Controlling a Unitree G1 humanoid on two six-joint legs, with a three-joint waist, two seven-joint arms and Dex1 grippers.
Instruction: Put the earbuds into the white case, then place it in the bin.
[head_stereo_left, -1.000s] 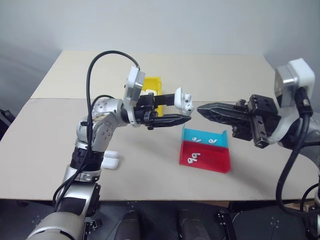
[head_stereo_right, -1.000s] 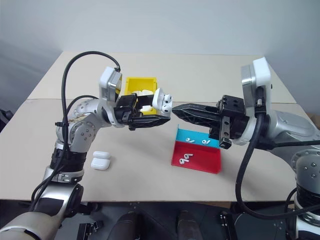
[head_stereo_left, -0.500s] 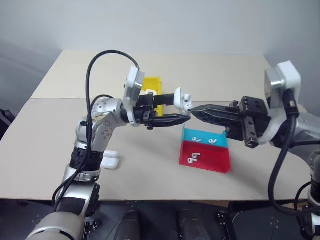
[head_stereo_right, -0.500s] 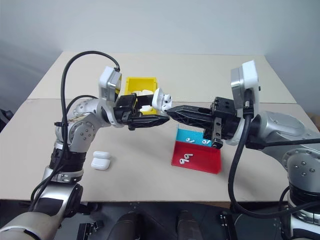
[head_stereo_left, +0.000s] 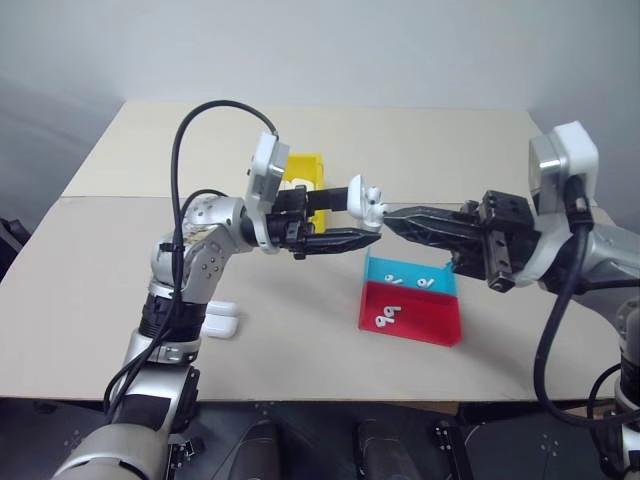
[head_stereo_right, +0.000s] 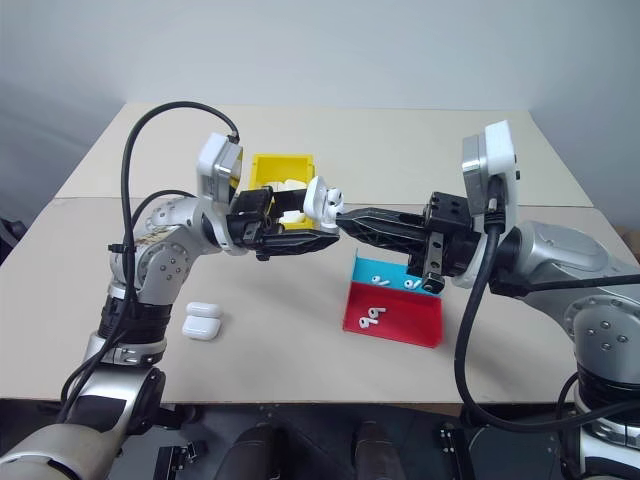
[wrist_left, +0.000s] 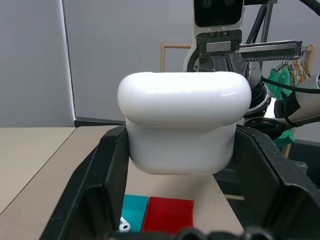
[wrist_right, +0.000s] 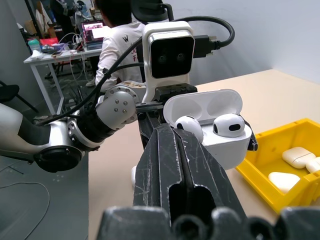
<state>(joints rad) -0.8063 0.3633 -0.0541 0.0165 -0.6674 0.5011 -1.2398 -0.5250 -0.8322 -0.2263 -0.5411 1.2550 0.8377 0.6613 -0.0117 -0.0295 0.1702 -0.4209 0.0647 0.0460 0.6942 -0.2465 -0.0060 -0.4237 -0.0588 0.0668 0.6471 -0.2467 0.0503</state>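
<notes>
My left gripper (head_stereo_left: 362, 216) grips the white case (head_stereo_left: 366, 199) and holds it in the air above the table, lid open. In the right wrist view two earbuds (wrist_right: 228, 123) sit in the case's (wrist_right: 226, 144) wells. My right gripper (head_stereo_left: 389, 214) is shut with nothing between its fingers (wrist_right: 182, 165). Its tip is right at the case, beside the nearer earbud (wrist_right: 189, 124). The yellow bin (head_stereo_left: 305, 170) stands on the table behind the left gripper and holds several white cases (wrist_right: 298, 156).
A red and blue tray (head_stereo_left: 440, 325) with loose earbuds (head_stereo_left: 386, 319) lies on the table below the grippers. Another closed white case (head_stereo_left: 222, 322) rests by the left arm near the front edge. A person (wrist_right: 120, 45) sits at a desk beyond the table.
My right gripper has moved only a little, with its shut tip close to the open case. The left gripper and the case have stayed in place.
</notes>
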